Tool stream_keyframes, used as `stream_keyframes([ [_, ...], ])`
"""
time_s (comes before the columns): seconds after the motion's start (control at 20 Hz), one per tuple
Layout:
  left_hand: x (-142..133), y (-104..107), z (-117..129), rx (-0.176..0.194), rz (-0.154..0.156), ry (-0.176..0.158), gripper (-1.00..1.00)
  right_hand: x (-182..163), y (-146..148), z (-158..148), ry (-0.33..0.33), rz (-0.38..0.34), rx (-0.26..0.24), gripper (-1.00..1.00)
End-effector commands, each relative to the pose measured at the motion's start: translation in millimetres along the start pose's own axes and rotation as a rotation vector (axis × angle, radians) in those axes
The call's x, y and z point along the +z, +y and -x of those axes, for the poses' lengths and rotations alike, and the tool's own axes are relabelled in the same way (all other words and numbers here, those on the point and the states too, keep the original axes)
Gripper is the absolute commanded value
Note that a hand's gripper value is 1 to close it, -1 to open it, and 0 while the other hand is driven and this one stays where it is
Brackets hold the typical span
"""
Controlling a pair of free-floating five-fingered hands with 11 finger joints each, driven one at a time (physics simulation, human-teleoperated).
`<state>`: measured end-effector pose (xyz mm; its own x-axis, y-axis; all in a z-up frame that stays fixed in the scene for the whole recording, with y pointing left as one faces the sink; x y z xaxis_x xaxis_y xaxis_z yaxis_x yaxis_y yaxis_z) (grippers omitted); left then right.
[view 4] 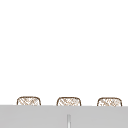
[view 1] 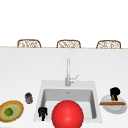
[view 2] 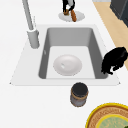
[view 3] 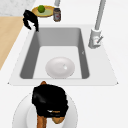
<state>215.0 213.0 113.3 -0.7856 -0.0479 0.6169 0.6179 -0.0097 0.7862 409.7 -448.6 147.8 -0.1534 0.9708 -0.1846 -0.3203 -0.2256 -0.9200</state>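
The white bench [view 1: 20, 72] carries a grey sink [view 2: 98, 50] with a tall tap [view 1: 68, 72] behind it. In the basin lies a shallow white bowl [view 2: 67, 65], seen from both sides; from the front a large red ball [view 1: 67, 114] covers that spot.

To the right of the sink sits a white plate [view 1: 120, 108] with a long brown stick [view 1: 112, 103] of bread or the like lying across it. The right hand [view 1: 115, 93] hangs over this plate, its fingers [view 3: 58, 113] curled down onto the stick; whether they truly grip it I cannot tell.

At the far left is a woven tray [view 1: 17, 107] holding a green fruit [view 1: 9, 112]. Between it and the sink stands a small dark-lidded jar [view 1: 28, 97].

The left hand [view 1: 42, 112] hovers at the sink's front left corner, fingers [view 2: 108, 70] bent downward and holding nothing.

Three wicker chair backs [view 1: 68, 44] show beyond the bench.
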Motion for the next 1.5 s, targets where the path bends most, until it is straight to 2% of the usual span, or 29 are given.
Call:
stream_keyframes([
  [0.0,0,0,0,0.0,0.0,0.0,0.0,7,-25,5,0.003,0.015,-0.053,1.0],
  [0.3,0,0,0,0.0,0.0,0.0,0.0,22,-57,11,-0.003,0.006,-0.077,1.0],
  [0.4,0,0,0,0.0,0.0,0.0,0.0,26,-68,12,-0.025,0.013,-0.079,1.0],
  [0.6,0,0,0,0.0,0.0,0.0,0.0,29,-89,-14,-0.01,0.003,-0.056,1.0],
  [0.9,0,0,0,0.0,0.0,0.0,0.0,35,-118,-36,0.001,-0.02,-0.05,1.0],
  [0.95,0,0,0,0.0,0.0,0.0,0.0,39,-119,-40,-0.008,-0.022,-0.054,1.0],
  [1.05,0,0,0,0.0,0.0,0.0,0.0,62,-111,-32,-0.039,0.021,-0.033,1.0],
  [1.2,0,0,0,0.0,0.0,0.0,0.0,61,-101,-36,-0.083,0.037,0.015,1.0],
  [1.25,0,0,0,0.0,0.0,0.0,0.0,60,-101,-35,-0.104,0.053,0.012,1.0],
  [1.35,0,0,0,0.0,0.0,0.0,0.0,58,-104,-34,-0.126,0.087,-0.024,1.0],
  [1.4,0,0,0,0.0,0.0,0.0,0.0,63,-102,-31,-0.128,0.089,-0.029,-1.0],
  [1.45,0,0,0,0.0,0.0,0.0,0.0,68,-95,-37,-0.142,0.066,-0.033,-1.0],
])
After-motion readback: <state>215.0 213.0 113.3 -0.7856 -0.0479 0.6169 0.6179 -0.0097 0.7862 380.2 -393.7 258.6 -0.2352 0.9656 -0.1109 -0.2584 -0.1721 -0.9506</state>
